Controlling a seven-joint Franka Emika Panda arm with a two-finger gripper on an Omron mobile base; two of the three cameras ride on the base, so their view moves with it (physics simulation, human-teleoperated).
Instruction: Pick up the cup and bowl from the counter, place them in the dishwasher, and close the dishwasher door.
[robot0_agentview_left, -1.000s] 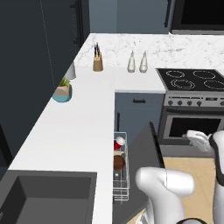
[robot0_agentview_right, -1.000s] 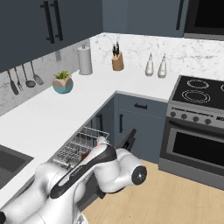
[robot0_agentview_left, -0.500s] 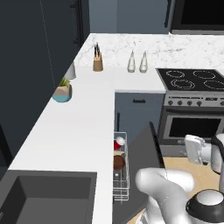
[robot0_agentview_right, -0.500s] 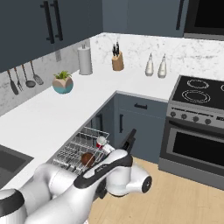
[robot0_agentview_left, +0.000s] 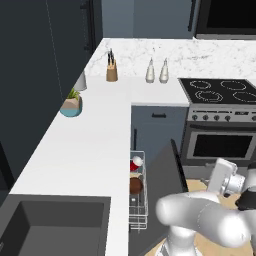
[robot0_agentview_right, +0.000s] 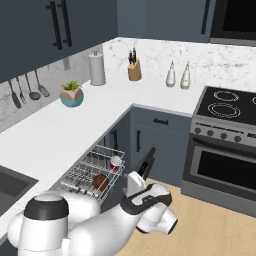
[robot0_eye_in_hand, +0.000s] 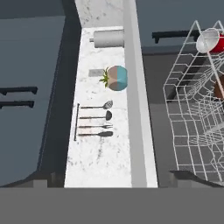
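Observation:
The red cup (robot0_agentview_left: 136, 163) lies in the dishwasher's white wire rack (robot0_agentview_left: 138, 200), with the dark-brown bowl (robot0_agentview_left: 136, 185) just in front of it. The right base view shows the same cup (robot0_agentview_right: 115, 162) and bowl (robot0_agentview_right: 100, 181) in the pulled-out rack (robot0_agentview_right: 82, 175). The dark-grey dishwasher door (robot0_agentview_left: 166, 172) stands partly raised beside the rack. My white hand (robot0_agentview_left: 222, 176) is to the door's right, on its outer side. In the hand view my gripper (robot0_eye_in_hand: 113, 181) is open and holds nothing; the cup (robot0_eye_in_hand: 210, 41) and the bowl's edge (robot0_eye_in_hand: 220, 89) lie at the right.
The white counter (robot0_agentview_left: 90, 145) carries a teal plant pot (robot0_agentview_left: 70, 106), a knife block (robot0_agentview_left: 112, 73) and two white shaker bottles (robot0_agentview_left: 156, 71). The steel oven (robot0_agentview_left: 220, 142) stands right of the dishwasher. A sink (robot0_agentview_left: 50, 225) is at the near left.
My arm has swung lower, its elbow now in front of the base. The hand has dropped a little by the door's outer side. The cup and bowl have stayed in the rack.

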